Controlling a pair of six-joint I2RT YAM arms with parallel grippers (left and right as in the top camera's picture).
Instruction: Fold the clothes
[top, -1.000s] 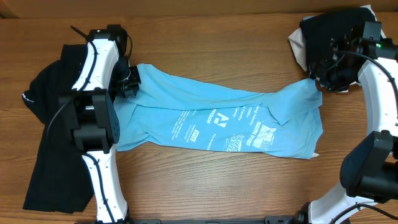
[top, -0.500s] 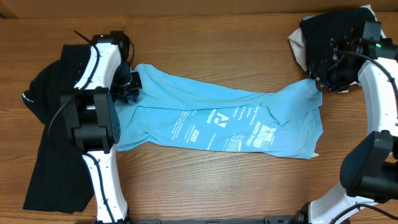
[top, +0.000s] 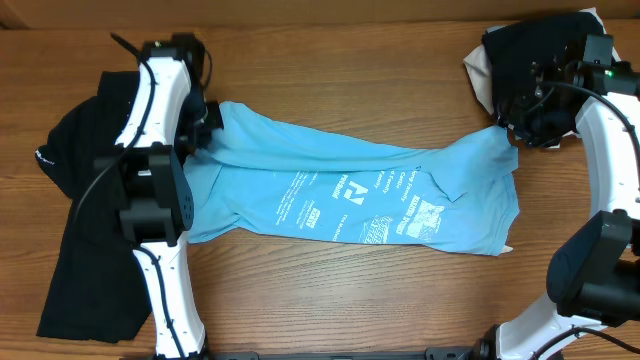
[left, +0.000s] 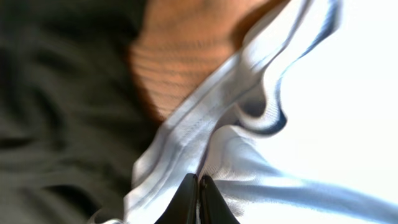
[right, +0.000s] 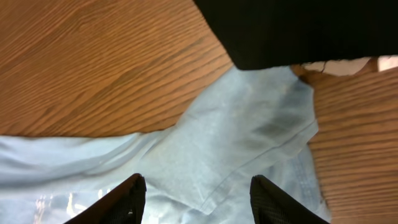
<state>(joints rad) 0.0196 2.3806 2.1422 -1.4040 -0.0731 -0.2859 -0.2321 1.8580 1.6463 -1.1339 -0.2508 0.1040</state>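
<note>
Overhead view first: I see the blue T-shirt (top: 350, 195) lying across the middle of the desk (top: 340, 60), pulled long from left to right and full of wrinkles; its white letters (top: 380, 205) face up. The left end of the shirt is bunched up right at the left jaws, and the right end runs up to a point just under the right jaws. A pile of black clothes (top: 70, 200) lies on the left side of the desk, partly under the left arm (top: 150, 190), and the shirt's left edge is just beside it. In the far right corner there is a black cloth (top: 535, 45) with a bit of white cloth (top: 478, 72) poking out from under it, close to the right arm (top: 610, 150). In the left wrist view, which is blurry, the two fingertips (left: 186, 198) are pressed close together with a fold of the shirt's hem pinched between them, so the left jaws are holding the shirt. The shirt looks very pale and bright there; the black clothes fill the left of that picture, with a patch of bare desk showing between them and the shirt. In the right wrist view the fingertips (right: 127, 199) stand far apart with nothing between them, so the right jaws are wide. The shirt's corner lies below them on the wood, and the black cloth crosses the top of the picture.
</note>
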